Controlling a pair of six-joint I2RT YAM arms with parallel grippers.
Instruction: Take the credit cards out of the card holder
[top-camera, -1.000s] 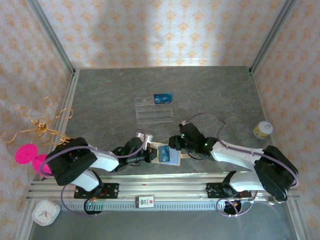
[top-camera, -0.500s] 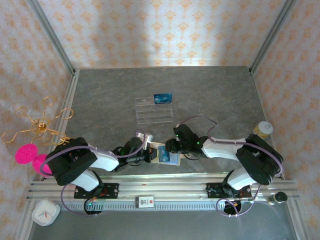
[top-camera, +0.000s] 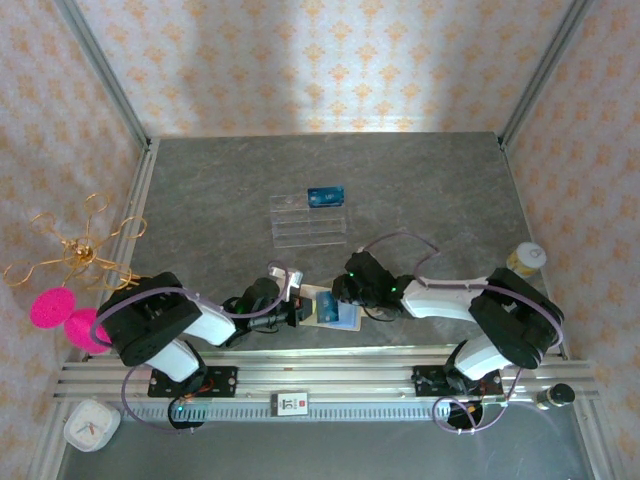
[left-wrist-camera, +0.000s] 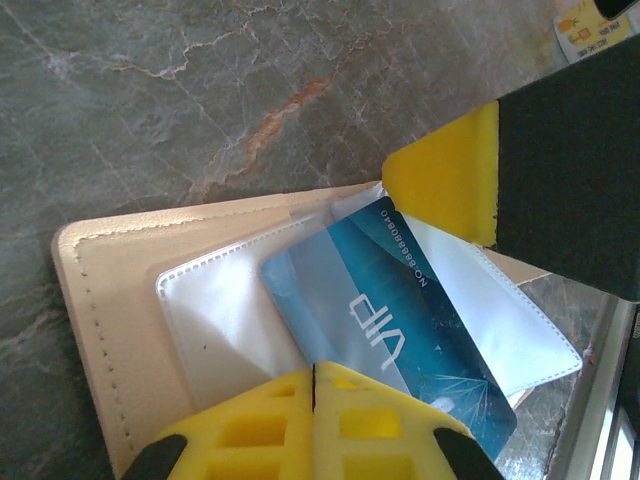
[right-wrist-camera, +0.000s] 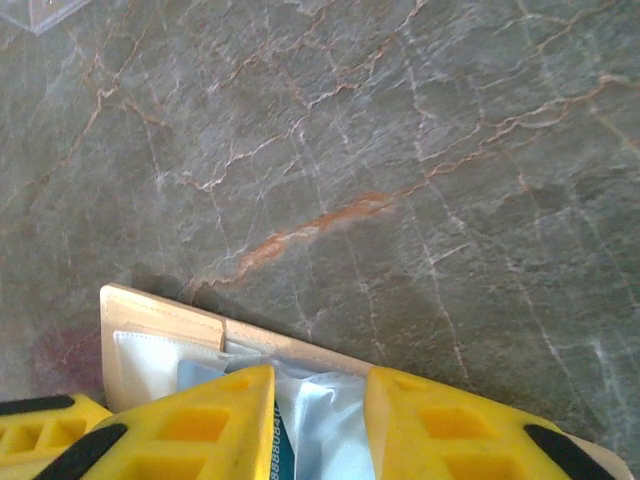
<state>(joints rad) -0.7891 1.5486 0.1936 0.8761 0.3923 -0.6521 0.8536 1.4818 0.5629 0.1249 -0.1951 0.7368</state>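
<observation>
From the top view, the card holder (top-camera: 320, 298) lies open on the surface (top-camera: 420, 190), between the two arms. A blue card (top-camera: 337, 314) lies across the holder's middle. The left tool (top-camera: 298, 310) sits at the holder's left edge and the right tool (top-camera: 345, 295) over its far right corner, so the right arm is the nearer to the card. Well beyond the holder, a clear tray (top-camera: 308, 228) carries a second card (top-camera: 326, 195).

In the left wrist view, the left tool (left-wrist-camera: 314, 400) has its fingers pressed together with nothing between them, the tips on the holder's (left-wrist-camera: 100, 300) pale pocket beside the card (left-wrist-camera: 390, 320). The card's long axis slants away from the holder's stitched edge. One finger (left-wrist-camera: 445, 185) of the right tool meets its numbered corner.

In the right wrist view, the right tool (right-wrist-camera: 318, 425) has its fingers apart, straddling the pocket at the holder's (right-wrist-camera: 150, 315) far edge. A sliver of the card (right-wrist-camera: 282, 445) shows between them. The pull likely has to follow that slant.
</observation>
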